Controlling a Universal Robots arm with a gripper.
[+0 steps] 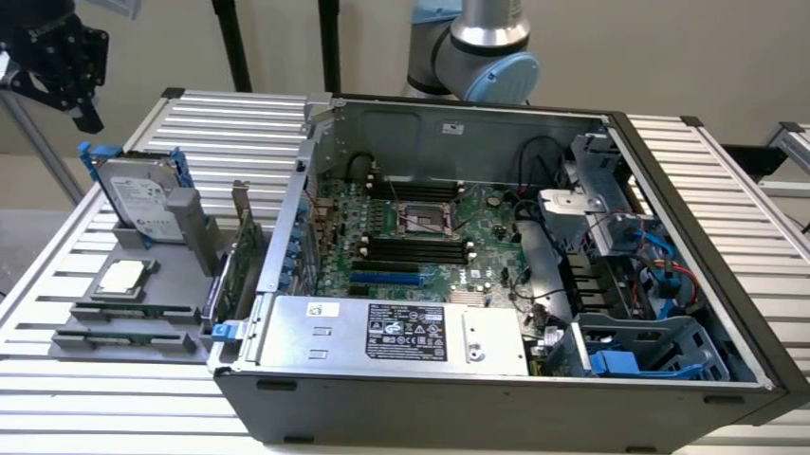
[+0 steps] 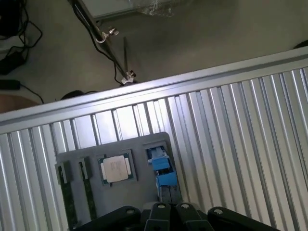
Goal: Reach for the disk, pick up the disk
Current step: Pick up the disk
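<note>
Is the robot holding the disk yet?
Not yet, so nothing is finished. The disk stands upright in the grey holder beside the computer case, untouched. In hand: the gripper, shut and empty, hangs above the holder, apart from the disk. Left: reaching the disk, gripping it and lifting it out.

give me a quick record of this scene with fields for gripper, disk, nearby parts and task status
gripper: gripper shut, holding nothing, in the air apart from the disk
disk: disk stands on edge in the grey holder, blue rails around it, nothing touching it
nearby parts: CPU chip lies flat on the same holder; open computer case sits at the exterior view's right of the holder
task status: disk not yet grasped
</note>
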